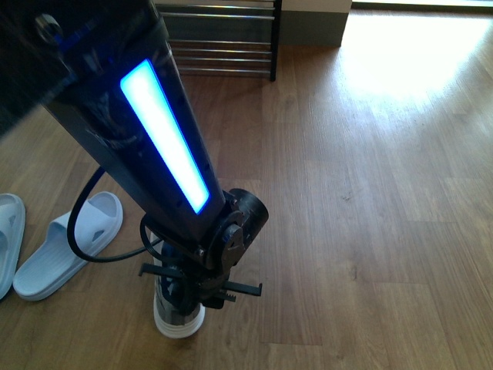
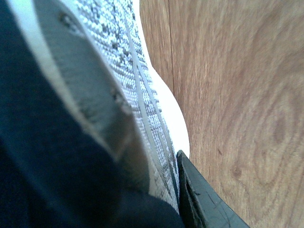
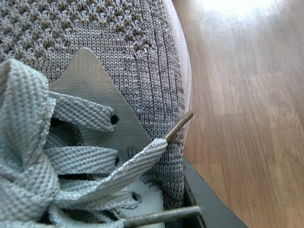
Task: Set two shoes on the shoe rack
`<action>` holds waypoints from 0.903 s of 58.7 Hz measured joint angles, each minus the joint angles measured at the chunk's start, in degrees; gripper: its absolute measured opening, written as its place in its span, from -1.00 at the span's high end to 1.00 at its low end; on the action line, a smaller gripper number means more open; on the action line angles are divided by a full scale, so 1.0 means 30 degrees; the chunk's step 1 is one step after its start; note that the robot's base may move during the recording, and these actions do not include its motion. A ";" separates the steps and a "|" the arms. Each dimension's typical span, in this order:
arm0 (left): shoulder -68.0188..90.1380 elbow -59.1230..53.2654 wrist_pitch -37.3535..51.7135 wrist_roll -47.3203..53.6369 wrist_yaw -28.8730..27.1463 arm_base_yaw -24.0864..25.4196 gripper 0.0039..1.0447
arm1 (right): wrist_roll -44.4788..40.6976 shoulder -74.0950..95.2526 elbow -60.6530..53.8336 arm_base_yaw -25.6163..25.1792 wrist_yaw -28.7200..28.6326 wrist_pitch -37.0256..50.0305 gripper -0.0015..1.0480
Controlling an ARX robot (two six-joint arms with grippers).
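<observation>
In the front view my left arm comes down from the upper left. Its gripper (image 1: 196, 287) is shut on a grey sneaker (image 1: 179, 320), whose white sole shows below it, low over the floor. The left wrist view shows that sneaker (image 2: 118, 71) close up, with grey knit, navy lining and white sole, and one dark finger (image 2: 204, 206) pressed on its side wall. In the right wrist view a second grey sneaker (image 3: 123, 57) with laces fills the picture, and a dark finger (image 3: 211, 206) lies against its knit side. The shoe rack (image 1: 219, 38) stands at the back.
Two light-blue slides (image 1: 69, 243) (image 1: 8, 239) lie on the wooden floor at the left. A black cable (image 1: 85, 231) loops beside the arm. A bright sun patch (image 1: 416, 54) covers the floor at the back right. A grey skirting or cabinet (image 1: 312, 27) stands right of the rack.
</observation>
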 joint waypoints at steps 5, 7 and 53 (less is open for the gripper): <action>-0.1902 -0.1166 0.1209 0.0903 0.0000 0.0277 0.97 | 0.0000 0.0000 0.0000 0.0000 -0.0007 0.0000 0.90; -0.2871 -0.1734 0.1654 0.1268 -0.0066 0.0401 0.97 | 0.0000 0.0000 0.0000 0.0000 -0.0007 0.0000 0.90; -2.4931 -1.6466 0.5770 0.4619 -0.2324 0.1122 0.97 | 0.0000 0.0000 0.0000 0.0000 0.0000 0.0000 0.90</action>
